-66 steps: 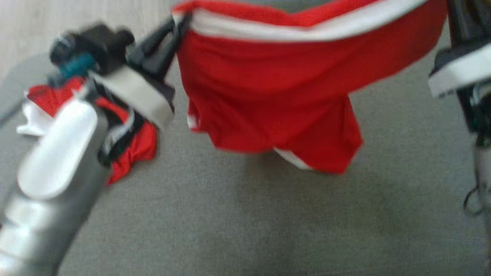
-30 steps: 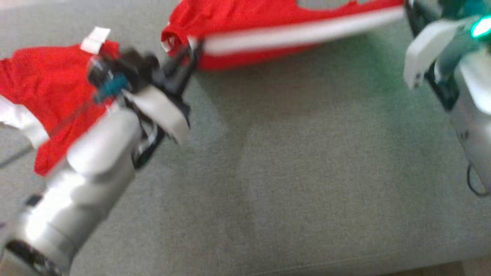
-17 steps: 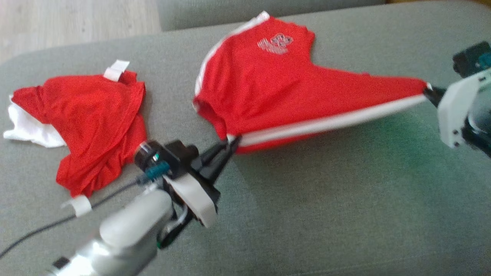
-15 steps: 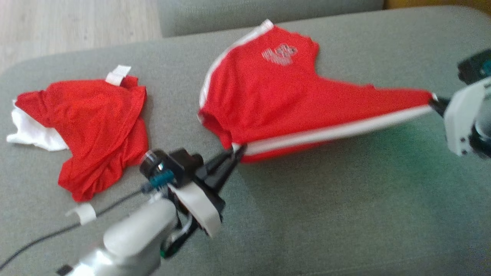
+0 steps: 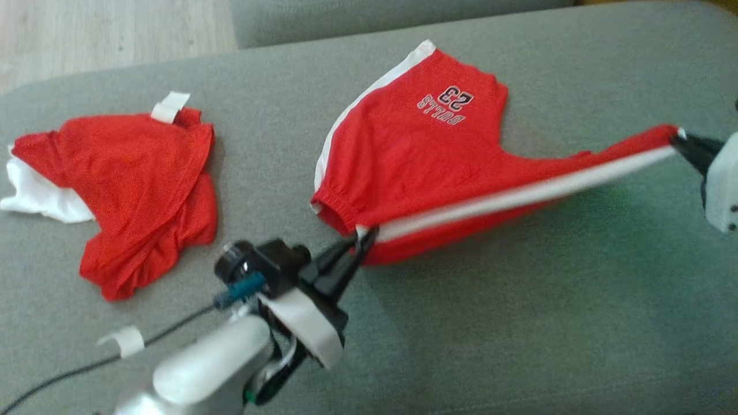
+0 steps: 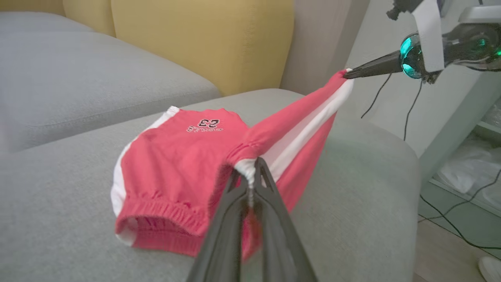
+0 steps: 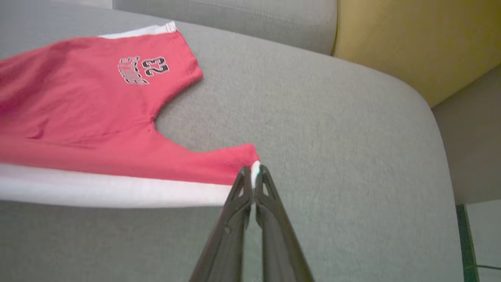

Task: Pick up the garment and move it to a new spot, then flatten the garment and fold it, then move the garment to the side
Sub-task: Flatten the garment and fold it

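The garment (image 5: 415, 150) is a pair of red shorts with white side stripes and a "23" print, lying partly on the grey cushion (image 5: 490, 323). One white-striped edge is stretched taut above the cushion between my two grippers. My left gripper (image 5: 363, 237) is shut on the waistband corner (image 6: 246, 170). At the far right, my right gripper (image 5: 679, 138) is shut on the hem corner (image 7: 253, 166). The far leg with the print (image 7: 143, 68) rests flat on the cushion. In the left wrist view the right gripper (image 6: 346, 73) pinches the far end of the garment (image 6: 184, 156).
A second red and white garment (image 5: 127, 184) lies crumpled at the cushion's left. A thin cable (image 5: 69, 363) with a white tab runs along the lower left. Yellow back cushions (image 6: 203, 39) stand behind, and wooden floor (image 5: 104, 29) shows beyond the cushion.
The garment came down from hanging in the air and now lies partly on the cushion. Both grippers keep their hold and have drawn it slightly to the right; the camera view shifted too.
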Robot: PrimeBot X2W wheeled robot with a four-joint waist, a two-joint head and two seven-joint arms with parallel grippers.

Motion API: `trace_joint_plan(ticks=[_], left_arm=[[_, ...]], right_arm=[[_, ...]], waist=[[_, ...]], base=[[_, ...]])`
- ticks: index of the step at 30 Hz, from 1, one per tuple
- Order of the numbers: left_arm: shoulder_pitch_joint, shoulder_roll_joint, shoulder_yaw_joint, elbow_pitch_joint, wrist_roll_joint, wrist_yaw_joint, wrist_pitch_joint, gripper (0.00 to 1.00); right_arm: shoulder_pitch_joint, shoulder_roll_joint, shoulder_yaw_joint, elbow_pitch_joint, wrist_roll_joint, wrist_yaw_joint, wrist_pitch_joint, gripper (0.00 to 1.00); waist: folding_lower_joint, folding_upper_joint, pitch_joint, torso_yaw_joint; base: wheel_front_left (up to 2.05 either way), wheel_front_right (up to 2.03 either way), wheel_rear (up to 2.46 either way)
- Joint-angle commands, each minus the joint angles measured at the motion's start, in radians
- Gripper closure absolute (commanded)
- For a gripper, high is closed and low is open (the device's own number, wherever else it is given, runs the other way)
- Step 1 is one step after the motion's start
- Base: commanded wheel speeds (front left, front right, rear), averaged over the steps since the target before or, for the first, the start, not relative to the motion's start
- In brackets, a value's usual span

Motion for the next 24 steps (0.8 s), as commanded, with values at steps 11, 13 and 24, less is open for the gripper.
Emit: trace_joint_plan(ticks=[11,13,24], left_arm=[[-0.169,-0.007,0.108,0.047,-0.019,-0.009,-0.029,1.0],[-0.189,-0.019,0.114,0.063,-0.018,-0.011,-0.033,1.0],[-0.286,-0.087,0.123,0.157,0.0,-0.04,-0.055,1.0]], right_arm=[[-0.155,0.176,-0.175,0.048,-0.226,0.007,-0.109,1.0],[-0.189,0.211,-0.192,0.076,-0.257,0.007,-0.13,1.0],[-0.389,0.34,-0.185,0.297,-0.422,0.007,-0.259,1.0]], waist=[[-0.0001,-0.0001,0.137,0.096],[-0.0001,-0.0001,0.161,0.116],[-0.0001,-0.0001,0.27,0.198]], base=[[0.0,0.0,0.0],[0.0,0.0,0.0],[0.0,0.0,0.0]])
